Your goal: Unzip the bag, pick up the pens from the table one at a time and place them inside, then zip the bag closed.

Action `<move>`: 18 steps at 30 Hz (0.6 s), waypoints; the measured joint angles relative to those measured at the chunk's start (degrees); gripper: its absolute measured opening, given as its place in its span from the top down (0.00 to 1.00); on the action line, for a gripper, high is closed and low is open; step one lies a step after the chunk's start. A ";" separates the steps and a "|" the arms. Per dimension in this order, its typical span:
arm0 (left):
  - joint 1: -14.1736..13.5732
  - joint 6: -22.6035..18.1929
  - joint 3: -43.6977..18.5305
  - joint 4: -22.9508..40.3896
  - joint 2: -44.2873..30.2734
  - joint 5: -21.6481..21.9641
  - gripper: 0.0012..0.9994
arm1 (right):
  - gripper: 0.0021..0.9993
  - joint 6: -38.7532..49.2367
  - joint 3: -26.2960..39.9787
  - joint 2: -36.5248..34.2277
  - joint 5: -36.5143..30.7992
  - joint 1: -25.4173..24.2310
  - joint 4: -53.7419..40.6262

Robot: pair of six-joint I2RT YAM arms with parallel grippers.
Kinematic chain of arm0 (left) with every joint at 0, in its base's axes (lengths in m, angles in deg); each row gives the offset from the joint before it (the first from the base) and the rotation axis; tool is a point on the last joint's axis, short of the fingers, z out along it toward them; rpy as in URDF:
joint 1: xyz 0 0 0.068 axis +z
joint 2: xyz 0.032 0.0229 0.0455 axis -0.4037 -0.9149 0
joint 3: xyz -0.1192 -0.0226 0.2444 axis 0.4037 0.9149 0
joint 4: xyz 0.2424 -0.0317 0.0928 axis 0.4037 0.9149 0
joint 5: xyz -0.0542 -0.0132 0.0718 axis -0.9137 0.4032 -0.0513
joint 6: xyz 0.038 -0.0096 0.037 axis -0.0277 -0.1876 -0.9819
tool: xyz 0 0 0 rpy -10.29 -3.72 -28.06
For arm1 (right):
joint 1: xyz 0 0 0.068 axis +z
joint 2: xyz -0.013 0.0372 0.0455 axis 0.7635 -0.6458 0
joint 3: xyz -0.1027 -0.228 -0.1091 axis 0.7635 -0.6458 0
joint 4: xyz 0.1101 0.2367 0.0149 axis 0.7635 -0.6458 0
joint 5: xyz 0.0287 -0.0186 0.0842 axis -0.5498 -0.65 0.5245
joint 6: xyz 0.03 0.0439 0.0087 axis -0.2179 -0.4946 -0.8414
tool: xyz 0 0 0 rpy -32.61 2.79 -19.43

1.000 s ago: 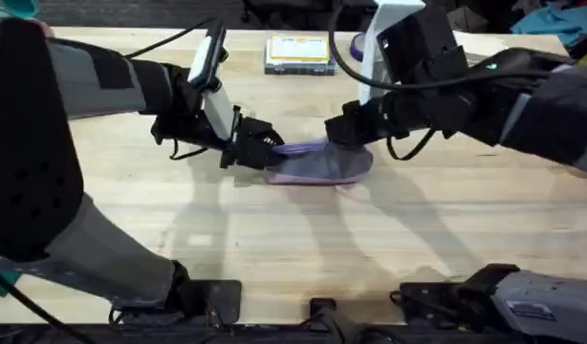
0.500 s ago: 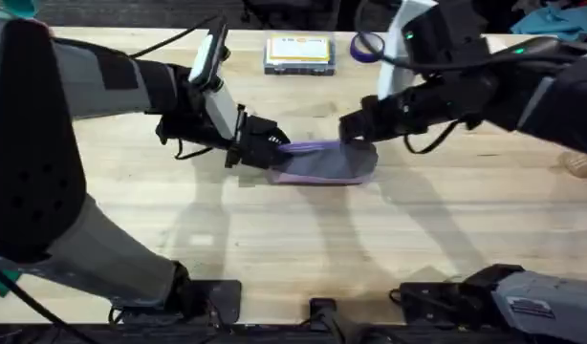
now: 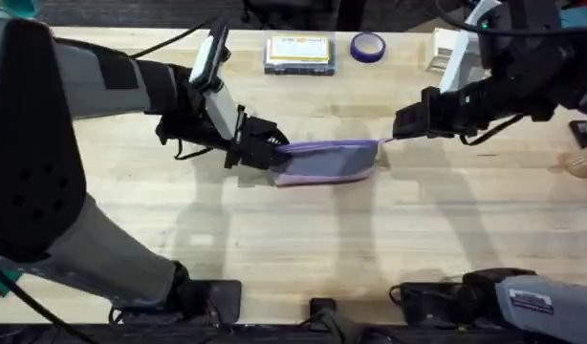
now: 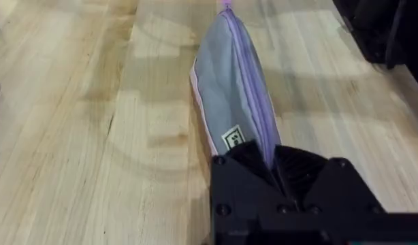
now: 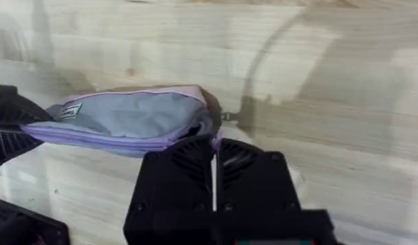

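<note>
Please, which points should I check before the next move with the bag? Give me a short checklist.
1. Left hand grips one end of the bag: ok.
2. Right hand pinches the bag's other end: ok.
3. Zipper closed along the top seam, in the left wrist view: ok.
4. Pens inside the bag: cannot tell.
5. Bag rests on the table: ok.

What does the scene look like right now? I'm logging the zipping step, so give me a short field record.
bag: grey-lilac bag lying on the table, zipper line looks closed
left gripper: left gripper clamped on the bag's left end
right gripper: right gripper shut at the bag's right end, apparently on the zipper pull
behind: clear box, purple tape roll
</note>
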 joint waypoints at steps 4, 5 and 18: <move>0.00 0.00 0.00 0.02 0.00 0.02 0.96 | 0.97 0.32 0.00 0.00 -0.02 -0.49 -0.35; 0.00 0.00 0.00 0.02 0.00 0.02 0.96 | 0.97 0.54 0.00 0.00 -0.02 -0.55 -0.47; -0.07 0.00 0.00 0.05 0.00 0.04 0.96 | 0.97 1.55 0.44 -5.70 -4.92 -1.25 -2.74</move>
